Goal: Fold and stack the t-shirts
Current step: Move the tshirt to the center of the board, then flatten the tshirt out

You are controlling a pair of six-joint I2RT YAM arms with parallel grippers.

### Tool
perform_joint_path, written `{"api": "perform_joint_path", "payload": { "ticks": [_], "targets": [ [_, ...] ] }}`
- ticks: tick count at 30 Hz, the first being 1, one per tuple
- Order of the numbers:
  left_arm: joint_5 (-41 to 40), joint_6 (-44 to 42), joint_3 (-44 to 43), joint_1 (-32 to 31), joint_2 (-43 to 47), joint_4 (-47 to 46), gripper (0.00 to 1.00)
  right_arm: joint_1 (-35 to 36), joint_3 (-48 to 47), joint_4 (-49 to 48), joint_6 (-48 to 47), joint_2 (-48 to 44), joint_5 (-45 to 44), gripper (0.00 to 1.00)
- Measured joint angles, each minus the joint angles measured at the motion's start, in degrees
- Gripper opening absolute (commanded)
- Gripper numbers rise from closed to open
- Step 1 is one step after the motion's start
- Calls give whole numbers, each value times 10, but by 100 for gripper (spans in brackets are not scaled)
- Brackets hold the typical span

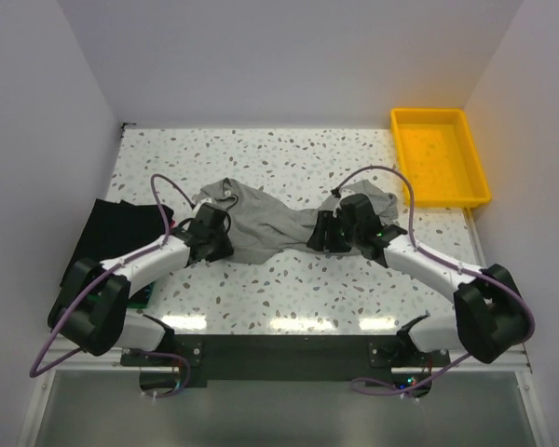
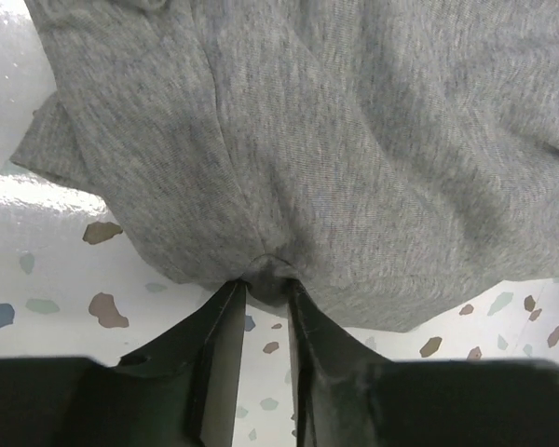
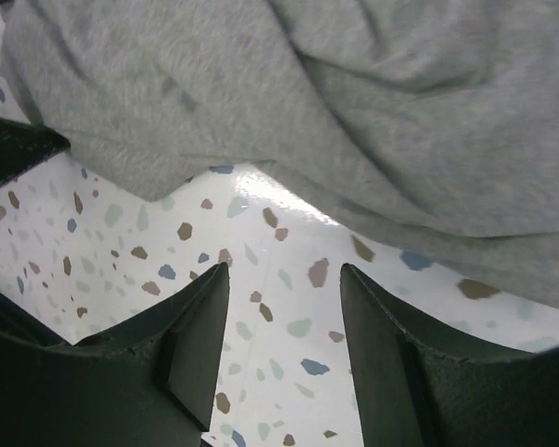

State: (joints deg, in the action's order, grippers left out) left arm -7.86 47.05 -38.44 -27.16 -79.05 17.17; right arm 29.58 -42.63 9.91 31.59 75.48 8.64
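Yellow tray (image 1: 438, 156) at the far right corner of the counter (image 1: 307, 284), well apart from the shirts. Nothing of the task is in it.

Grey t-shirt (image 1: 261, 226) is mid-counter, crumpled and stretched sideways between the two arms. Folded black t-shirt (image 1: 121, 231) lies at the counter's left edge, beside the left arm's forearm.

Left arm reaches in from the left, low over the counter. Left tool (image 2: 265, 284) is at the shirt's left end, fingertips drawn close together and pinching a small pucker of the grey hem. Fabric fans out from that point.

Right arm reaches in from the right, wrist bent toward the shirt's right end. Right tool (image 3: 284, 272) is spread, fingers over bare terrazzo. The grey edge lies just past the tips, and nothing sits between them. In the top view, the tool body overlaps the shirt's right end.
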Motion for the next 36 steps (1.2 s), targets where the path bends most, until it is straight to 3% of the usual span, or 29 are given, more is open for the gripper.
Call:
{"api": "perform_joint_path", "payload": {
  "ticks": [3, 6, 18, 23, 28, 36],
  "targets": [
    [-5, 0, 0, 0, -1, -2, 8, 51, 0, -39, 10, 42, -1, 55],
    [-8, -3, -5, 0, -2, -1, 0, 90, 0, -85, 20, 98, -1, 55],
    [-9, -20, -30, 0, 35, 21, 0, 181, -42, -281, 82, 260, -32, 55],
    [-9, -31, -53, 0, 61, 45, 0, 197, -42, -334, 116, 285, -58, 26],
    [-9, -40, -81, 0, 88, 73, 0, 200, -43, -303, 131, 274, -86, 2],
    [-9, -61, -137, 0, 136, 131, 0, 200, -95, -160, 105, 156, -96, 0]
  ]
}}
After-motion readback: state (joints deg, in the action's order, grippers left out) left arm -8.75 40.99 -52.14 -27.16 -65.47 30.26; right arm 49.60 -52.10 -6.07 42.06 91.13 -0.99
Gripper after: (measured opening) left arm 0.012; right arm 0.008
